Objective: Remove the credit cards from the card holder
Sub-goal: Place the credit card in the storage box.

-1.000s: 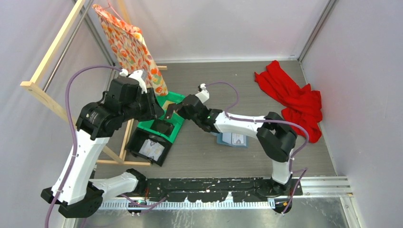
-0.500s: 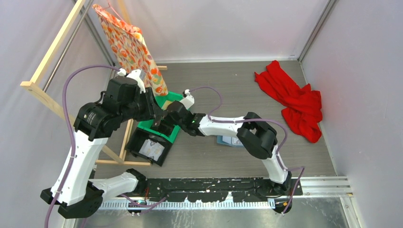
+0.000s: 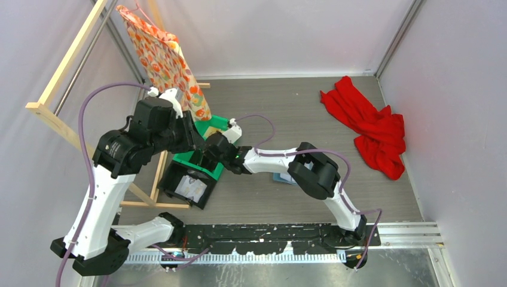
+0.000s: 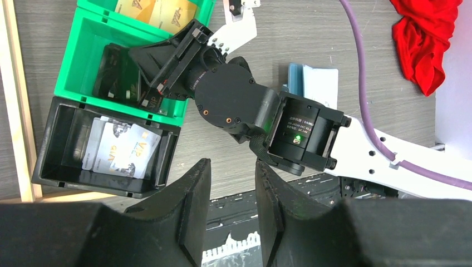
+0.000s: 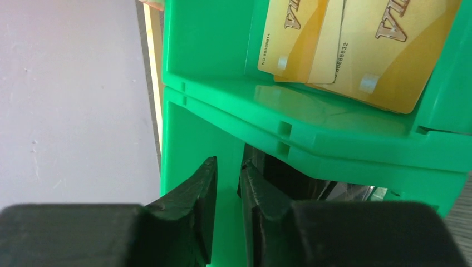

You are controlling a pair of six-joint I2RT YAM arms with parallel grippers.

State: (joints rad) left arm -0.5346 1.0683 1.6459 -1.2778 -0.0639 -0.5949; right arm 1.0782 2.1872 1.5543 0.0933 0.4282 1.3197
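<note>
Card holder (image 4: 295, 78) lay open on the table with a pale card (image 4: 321, 84) on its panel, to the right of the right gripper (image 5: 228, 189) and slightly nearer, behind that wrist. The right forearm covered part of it, so its long axis could not be read. The right arm was the nearer; reaching the holder would call for a sweep back to the right.

Right gripper fingers sat low in the near compartment of the green bin (image 4: 69, 55), with only a narrow slit between them and nothing visible in it. The left gripper (image 4: 232, 206) hung high above the table, slightly spread and empty.

Contents:
- Green bin, far compartment: gold cards (image 4: 156, 11).
- Green bin, near compartment: a dark card (image 4: 119, 75).
- Black bin (image 4: 50, 139): pale cards (image 4: 119, 150).
</note>
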